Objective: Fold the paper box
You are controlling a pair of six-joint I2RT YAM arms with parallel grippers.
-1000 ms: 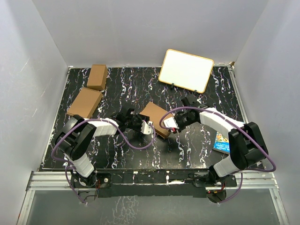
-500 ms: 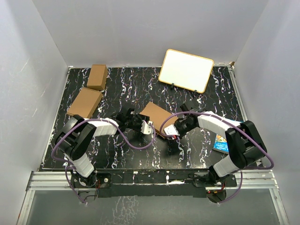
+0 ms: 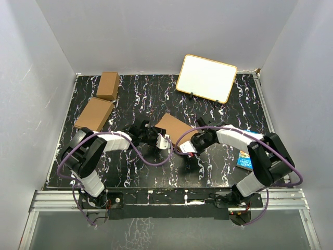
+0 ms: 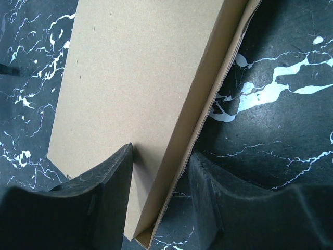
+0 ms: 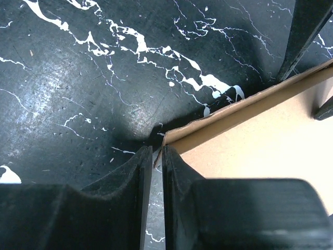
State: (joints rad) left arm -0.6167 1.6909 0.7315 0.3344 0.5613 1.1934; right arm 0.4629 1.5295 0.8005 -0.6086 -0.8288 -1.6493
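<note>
paper box point(image 3: 174, 127), left tool point(image 4: 161, 154) clamped on its side wall, right tool point(image 5: 157, 151) closing at its corner edge

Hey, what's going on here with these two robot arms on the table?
Both arms are working on the paper box, a shallow brown cardboard piece lying mid-table. The left gripper clamps one long side of it, with a finger on either side of the cardboard. The right gripper is at a corner of the box with its fingers nearly together; whether they actually pinch the corner is unclear. The folding looks unfinished.
</note>
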